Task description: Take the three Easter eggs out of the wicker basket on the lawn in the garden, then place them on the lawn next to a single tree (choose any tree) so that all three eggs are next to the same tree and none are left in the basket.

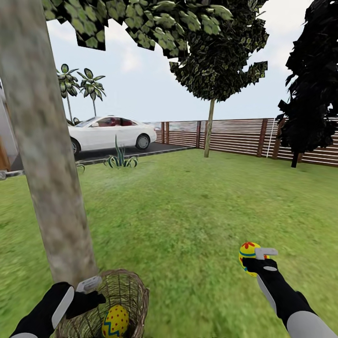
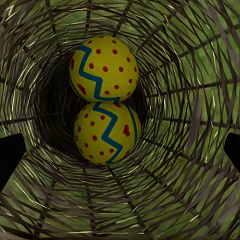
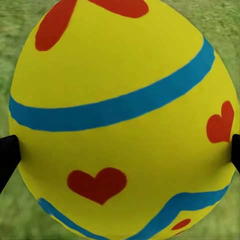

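While no writing or brand can be read anywhere, the things can be counted: three eggs, one basket, one car.

Two yellow eggs with red dots and a blue zigzag [image 2: 104, 68] [image 2: 107, 132] lie touching each other at the bottom of the wicker basket [image 1: 134, 286], which stands on the lawn [image 1: 188, 211] just beside the thick tree trunk [image 1: 42, 141].

The left gripper [image 1: 89, 288] hangs over the basket rim, jaws parted and holding nothing.

The right gripper [image 1: 259, 259] has its jaws clenched on the third egg [image 3: 120, 120], yellow with blue bands and red hearts, held above the grass.

A white car [image 1: 110, 133] stands near the wooden fence [image 1: 234, 136].
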### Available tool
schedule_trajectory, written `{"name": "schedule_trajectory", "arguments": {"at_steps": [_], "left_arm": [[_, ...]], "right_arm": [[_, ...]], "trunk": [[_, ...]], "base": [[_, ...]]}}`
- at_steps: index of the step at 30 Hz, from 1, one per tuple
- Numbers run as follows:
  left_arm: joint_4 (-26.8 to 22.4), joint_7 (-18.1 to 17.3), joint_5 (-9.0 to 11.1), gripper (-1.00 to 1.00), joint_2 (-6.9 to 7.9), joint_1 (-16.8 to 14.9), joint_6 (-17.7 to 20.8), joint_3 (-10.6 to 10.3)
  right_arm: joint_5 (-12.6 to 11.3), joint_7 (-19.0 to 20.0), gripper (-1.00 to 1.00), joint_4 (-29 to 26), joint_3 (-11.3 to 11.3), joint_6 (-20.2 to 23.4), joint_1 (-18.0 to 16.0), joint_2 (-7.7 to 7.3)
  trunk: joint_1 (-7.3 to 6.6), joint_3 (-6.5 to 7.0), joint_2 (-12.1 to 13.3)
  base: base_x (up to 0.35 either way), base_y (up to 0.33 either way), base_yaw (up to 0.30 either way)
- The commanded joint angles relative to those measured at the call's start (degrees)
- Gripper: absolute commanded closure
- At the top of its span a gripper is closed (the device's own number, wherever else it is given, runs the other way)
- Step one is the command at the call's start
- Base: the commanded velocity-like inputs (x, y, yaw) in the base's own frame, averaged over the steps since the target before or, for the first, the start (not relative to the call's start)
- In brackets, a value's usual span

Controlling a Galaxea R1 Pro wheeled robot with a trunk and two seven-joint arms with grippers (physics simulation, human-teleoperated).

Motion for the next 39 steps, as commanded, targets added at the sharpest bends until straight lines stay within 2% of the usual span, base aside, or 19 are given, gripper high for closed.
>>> {"name": "schedule_trajectory", "arguments": {"at_steps": [1, 32, 34, 39], "left_arm": [[0.0, -0.4, -0.4, -1.00, -0.02, 0.0, 0.3, 0.2], [0.0, -0.4, -0.4, -1.00, -0.02, 0.0, 0.2, 0.3], [0.0, -0.4, -0.3, -1.00, -0.02, 0.0, 0.2, 0.3], [0.0, -0.4, -0.3, -1.00, -0.02, 0.0, 0.2, 0.3]], "right_arm": [[0.0, -0.1, 1.00, -0.1, 0.0, 0.3, 0.0, -0.01], [0.0, -0.1, 1.00, -0.1, 0.0, 0.3, 0.0, -0.20], [0.0, -0.1, 1.00, -0.1, 0.0, 0.3, 0.0, -0.20], [0.0, -0.1, 1.00, -0.1, 0.0, 0.4, 0.0, -0.20]], "trunk": [[0.22, -0.25, -0.4], [7.02, -5.82, -12.9], [7.08, -6.26, -12.9], [7.08, -6.26, -12.9]], "base": [[0.000, 0.000, 0.000], [0.000, 0.000, 0.000], [0.000, 0.000, 0.000], [0.000, 0.000, 0.000]]}}
